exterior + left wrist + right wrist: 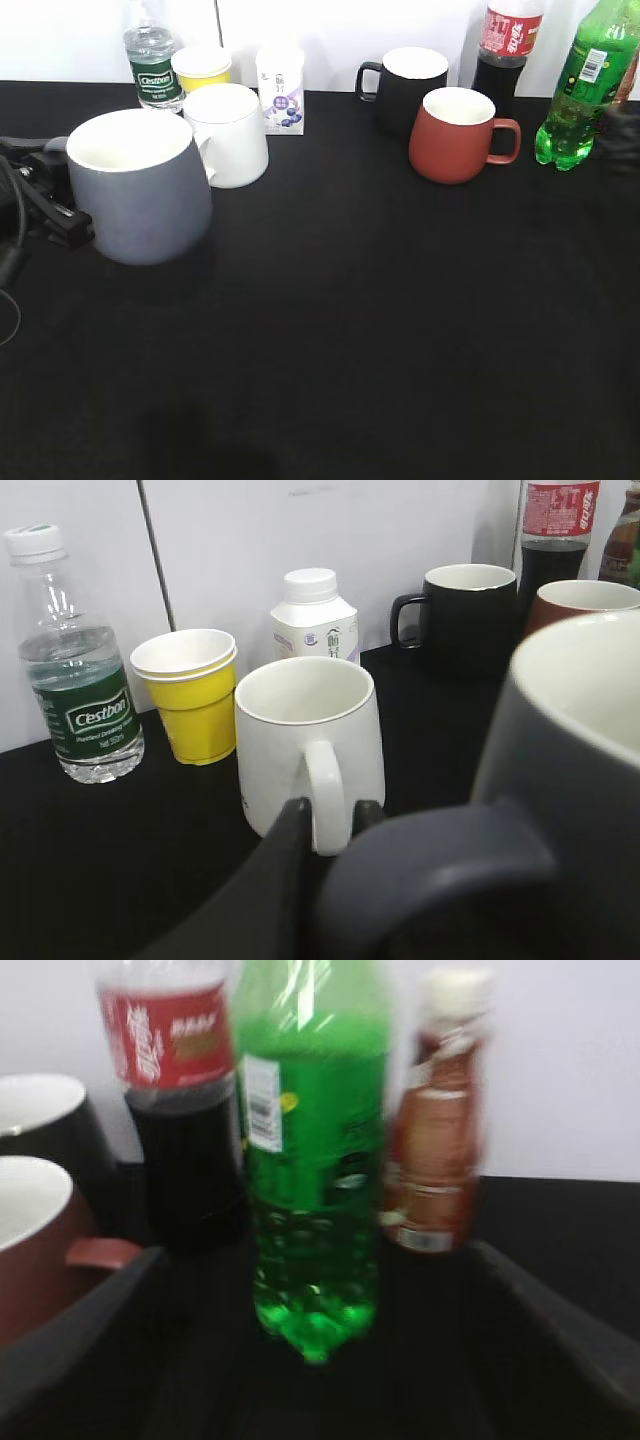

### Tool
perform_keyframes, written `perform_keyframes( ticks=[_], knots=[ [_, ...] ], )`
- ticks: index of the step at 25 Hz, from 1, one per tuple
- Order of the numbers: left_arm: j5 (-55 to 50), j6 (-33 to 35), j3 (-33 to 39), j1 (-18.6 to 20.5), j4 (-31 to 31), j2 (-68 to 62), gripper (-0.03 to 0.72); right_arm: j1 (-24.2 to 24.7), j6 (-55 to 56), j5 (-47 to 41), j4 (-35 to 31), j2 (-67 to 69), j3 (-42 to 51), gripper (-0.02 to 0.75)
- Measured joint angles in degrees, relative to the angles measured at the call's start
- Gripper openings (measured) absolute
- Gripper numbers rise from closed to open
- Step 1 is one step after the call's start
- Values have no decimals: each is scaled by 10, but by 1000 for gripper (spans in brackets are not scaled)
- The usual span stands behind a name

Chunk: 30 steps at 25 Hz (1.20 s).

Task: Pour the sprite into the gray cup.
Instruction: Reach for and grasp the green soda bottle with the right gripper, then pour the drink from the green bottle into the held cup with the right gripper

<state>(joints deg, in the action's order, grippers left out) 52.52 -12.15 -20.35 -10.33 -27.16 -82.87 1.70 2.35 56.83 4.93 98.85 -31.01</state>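
The gray cup (140, 185) is held in the air above the left of the black table, large in the left wrist view (580, 780). My left gripper (330, 815) sits at its handle (430, 870), fingers close together around the loop; in the exterior view it is the dark shape left of the cup (45, 195). The sprite (585, 85) stands upright at the far right. In the blurred right wrist view the sprite (315, 1190) is straight ahead, between the wide-spread fingers of my right gripper (315, 1370), which is open and empty. The right gripper barely shows at the exterior view's right edge (622, 130).
A white mug (232, 135) stands right behind the gray cup. A water bottle (152, 65), a yellow paper cup (203, 68) and a small carton (281, 88) line the back. A black mug (410, 85), a red-brown mug (455, 135), a cola bottle (508, 50) and a brown bottle (440, 1130) crowd the sprite.
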Motion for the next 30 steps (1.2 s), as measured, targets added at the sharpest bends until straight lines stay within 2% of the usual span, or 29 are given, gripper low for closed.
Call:
perform_keyframes(
  ticks=[6,13,15,16,18,19,21,25,27,29,30],
  knots=[
    [0,0,0,0,0,0,87,0,37,3,16,142,-154,671],
    [-1,0,0,0,0,0,87,0,45,-4,35,240,-276,662],
    [-1,0,0,0,0,0,87,0,45,-5,37,252,-295,623],
    [-1,0,0,0,0,0,87,0,46,-5,37,253,-299,574],
    [-1,0,0,0,0,0,87,0,46,-5,39,253,-300,471],
    [-1,0,0,0,0,0,87,0,46,-5,41,253,-300,459],
    [-1,0,0,0,0,0,87,0,45,-5,58,249,-295,459],
    [-1,0,0,0,-18,0,87,0,45,3,83,143,-188,459],
    [-1,-1,0,0,-44,0,87,-1,45,4,154,53,-132,459],
    [-1,-1,0,0,-52,0,87,-30,45,-27,188,-38,-104,459],
    [-1,-1,0,-1,-52,0,87,-63,45,-58,195,-73,-104,459]
  ],
)
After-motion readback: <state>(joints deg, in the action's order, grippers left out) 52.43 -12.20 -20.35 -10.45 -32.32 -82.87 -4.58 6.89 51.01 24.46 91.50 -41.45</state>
